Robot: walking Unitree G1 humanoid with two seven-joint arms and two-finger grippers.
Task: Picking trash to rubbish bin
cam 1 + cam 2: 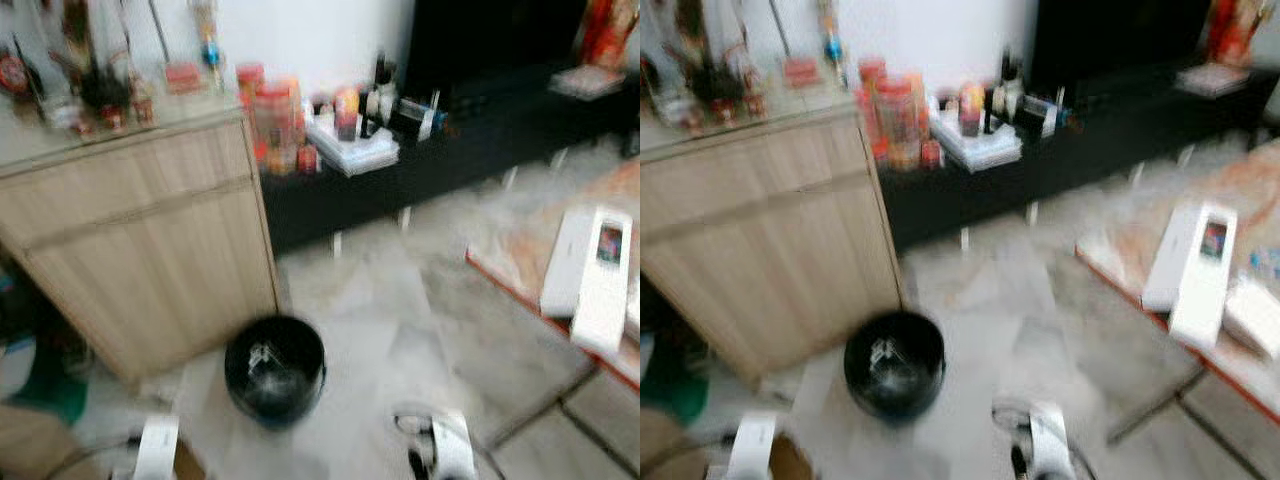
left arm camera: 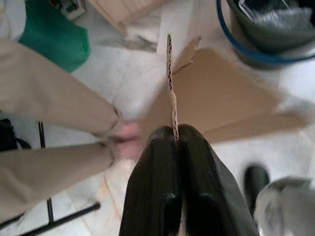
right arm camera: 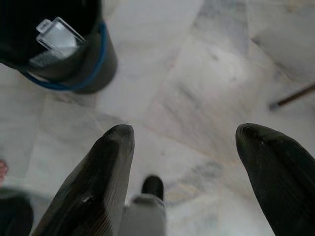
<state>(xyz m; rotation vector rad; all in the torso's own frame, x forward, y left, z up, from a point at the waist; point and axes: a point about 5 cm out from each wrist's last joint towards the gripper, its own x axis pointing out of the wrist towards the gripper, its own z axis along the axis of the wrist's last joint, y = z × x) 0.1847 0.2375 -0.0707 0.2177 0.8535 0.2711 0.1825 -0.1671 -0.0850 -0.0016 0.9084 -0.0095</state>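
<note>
A: Where is the trash at this moment?

B: The left gripper (image 2: 174, 135) has its fingers closed tight on the edge of a flat piece of cardboard (image 2: 216, 93). The sheet stands on edge between them, and its long side runs straight away from the fingers.

A: And the bin?

B: The black bin (image 1: 275, 367) sits on the pale marble floor (image 1: 400, 300), just beside the corner of the wooden cabinet (image 1: 140, 240). From the left wrist, its blue-rimmed mouth lies just past the far end of the cardboard and a little off to one side. Some clear plastic already lies inside.

A: What about the other arm?

B: The right gripper (image 3: 184, 142) hangs over bare floor with its fingers spread wide and nothing between them. The bin is near it too, but only the left arm carries anything.

A: So what does the next move turn on?

B: I judge the left arm must carry the cardboard forward and across until it hangs over the mouth. A person's legs in beige trousers (image 2: 54, 128) stand close on the other side.
</note>
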